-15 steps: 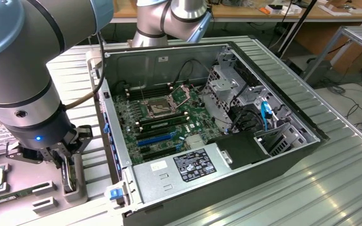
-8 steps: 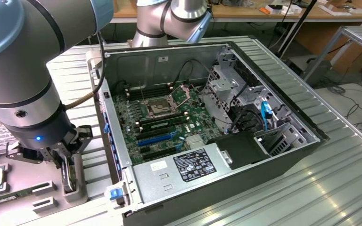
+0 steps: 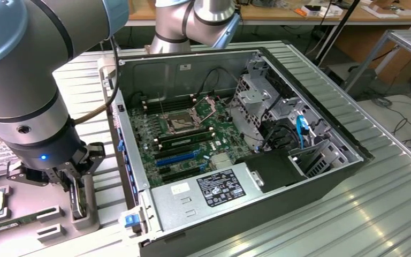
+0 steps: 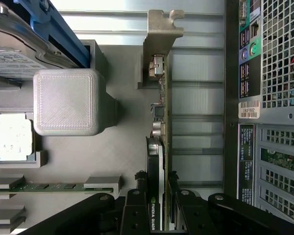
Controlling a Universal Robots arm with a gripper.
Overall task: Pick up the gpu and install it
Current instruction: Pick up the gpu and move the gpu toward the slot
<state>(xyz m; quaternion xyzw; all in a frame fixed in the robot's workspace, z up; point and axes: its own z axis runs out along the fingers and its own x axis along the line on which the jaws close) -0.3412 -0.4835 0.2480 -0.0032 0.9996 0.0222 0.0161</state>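
The gpu (image 4: pixel 164 122) stands on its edge in a slot of the grey parts tray (image 4: pixel 122 147), with its silver end bracket (image 4: pixel 159 34) at the far end. My gripper (image 4: pixel 158 178) straddles the card, one black finger (image 4: pixel 139 183) pressed against each face. In the exterior view the gripper (image 3: pixel 77 187) hangs over the tray at that view's lower left, and the dark card (image 3: pixel 82 206) pokes out below it. The open computer case (image 3: pixel 320 107) lies to the exterior view's right, with its motherboard (image 3: pixel 184 134) and blue card slots (image 3: pixel 177 157) exposed.
The tray also holds a silver hard drive (image 4: pixel 14 54), a processor chip (image 4: pixel 10 139), a green memory stick (image 4: pixel 54 186) and a raised grey block (image 4: pixel 66 100). The case's rear panel (image 4: pixel 279 73) runs close beside the card. The power supply (image 3: pixel 213 187) fills the case's near corner.
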